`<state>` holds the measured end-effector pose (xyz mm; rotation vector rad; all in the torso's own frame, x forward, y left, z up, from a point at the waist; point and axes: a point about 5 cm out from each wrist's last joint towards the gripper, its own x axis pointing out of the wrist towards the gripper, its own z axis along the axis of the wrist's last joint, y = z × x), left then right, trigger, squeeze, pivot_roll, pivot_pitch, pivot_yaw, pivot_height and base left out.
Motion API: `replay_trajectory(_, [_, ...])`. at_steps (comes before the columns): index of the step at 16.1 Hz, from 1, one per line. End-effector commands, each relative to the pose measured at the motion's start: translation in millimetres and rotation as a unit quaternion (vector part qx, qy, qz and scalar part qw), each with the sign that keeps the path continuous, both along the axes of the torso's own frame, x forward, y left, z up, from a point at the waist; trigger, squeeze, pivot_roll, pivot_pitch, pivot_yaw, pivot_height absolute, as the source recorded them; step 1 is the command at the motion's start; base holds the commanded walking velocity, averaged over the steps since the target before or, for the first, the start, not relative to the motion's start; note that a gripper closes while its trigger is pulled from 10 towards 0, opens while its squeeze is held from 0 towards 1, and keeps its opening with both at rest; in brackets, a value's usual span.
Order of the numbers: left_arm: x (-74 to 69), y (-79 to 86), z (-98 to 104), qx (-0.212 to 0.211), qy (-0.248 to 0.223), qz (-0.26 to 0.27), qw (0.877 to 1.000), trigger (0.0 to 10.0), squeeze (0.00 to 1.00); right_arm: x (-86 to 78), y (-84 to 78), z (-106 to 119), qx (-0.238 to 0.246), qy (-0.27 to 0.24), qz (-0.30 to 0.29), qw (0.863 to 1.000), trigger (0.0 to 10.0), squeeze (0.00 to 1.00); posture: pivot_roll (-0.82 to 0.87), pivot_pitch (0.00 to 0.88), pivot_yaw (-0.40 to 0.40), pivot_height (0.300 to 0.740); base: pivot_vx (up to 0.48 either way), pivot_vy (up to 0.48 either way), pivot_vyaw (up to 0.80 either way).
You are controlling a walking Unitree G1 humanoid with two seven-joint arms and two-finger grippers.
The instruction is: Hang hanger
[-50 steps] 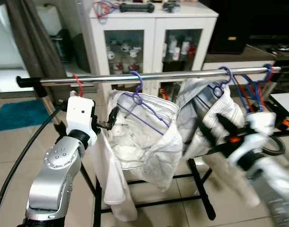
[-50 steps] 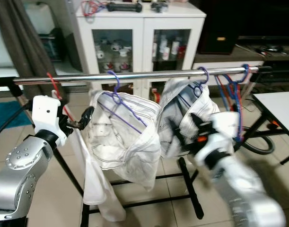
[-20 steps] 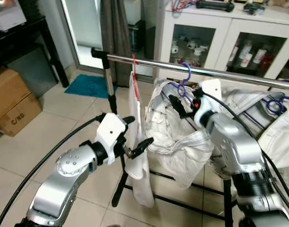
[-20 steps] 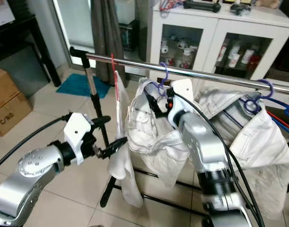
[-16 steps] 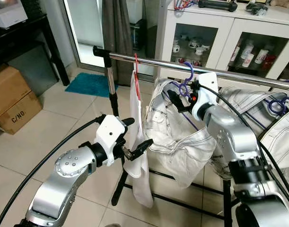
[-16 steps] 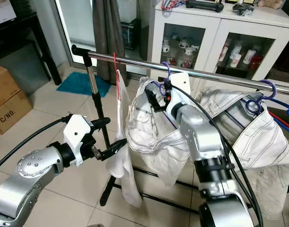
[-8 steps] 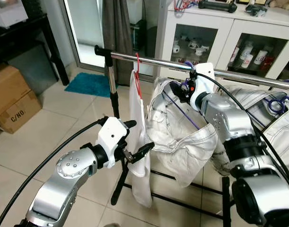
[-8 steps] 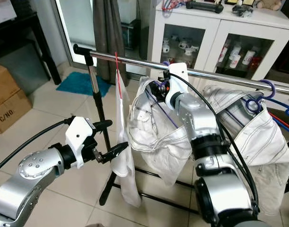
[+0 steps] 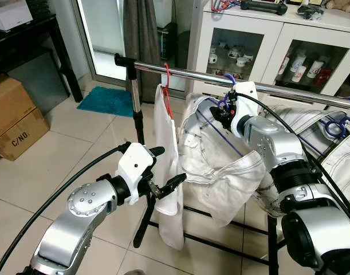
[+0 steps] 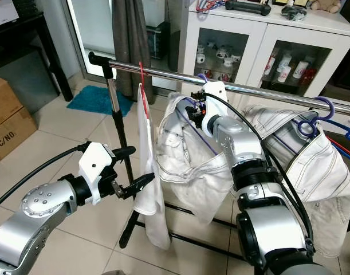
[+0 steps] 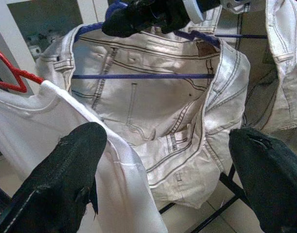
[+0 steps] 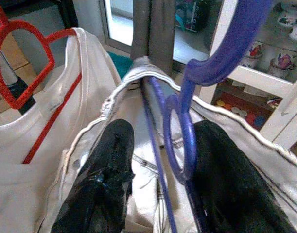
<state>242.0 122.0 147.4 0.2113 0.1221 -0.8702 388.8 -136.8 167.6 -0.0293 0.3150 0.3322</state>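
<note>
Purple hanger held up at the chrome rail

The purple hanger (image 10: 193, 109), carrying pale jeans (image 10: 189, 166), is flanked at its neck by the slightly parted fingers of the right tool (image 10: 195, 112), its hook seen at the chrome rail (image 10: 266, 91). The left tool (image 9: 161, 169) is held wide open and empty beside the white shirt (image 9: 166, 172), which is hung on a red hanger (image 9: 166, 80).

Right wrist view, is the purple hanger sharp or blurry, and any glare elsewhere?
Right wrist view: the purple hanger is soft, too close to focus. Left eye view: sharp, with bright glare on the metal rail and daylight washing out the glass door.
</note>
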Motion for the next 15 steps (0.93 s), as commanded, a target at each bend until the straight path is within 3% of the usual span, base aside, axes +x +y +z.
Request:
replay_trajectory(1, [-0.3, -1.1, -1.1, 0.004, 0.002, -0.007, 1.000, 10.0, 0.00, 3.0, -2.9, 8.1, -0.001, -0.015, 0.002, 1.000, 0.0, 0.00, 0.11, 0.000, -0.028, 0.740, 0.000, 0.000, 0.00])
replay_trajectory(15, [4.5, -0.5, -0.8, 0.001, 0.004, 0.000, 1.000, 10.0, 0.00, -1.3, -7.4, 6.6, 0.011, -0.023, 0.020, 0.999, 0.0, 0.00, 0.11, 0.000, -0.015, 0.740, 0.000, 0.000, 0.00])
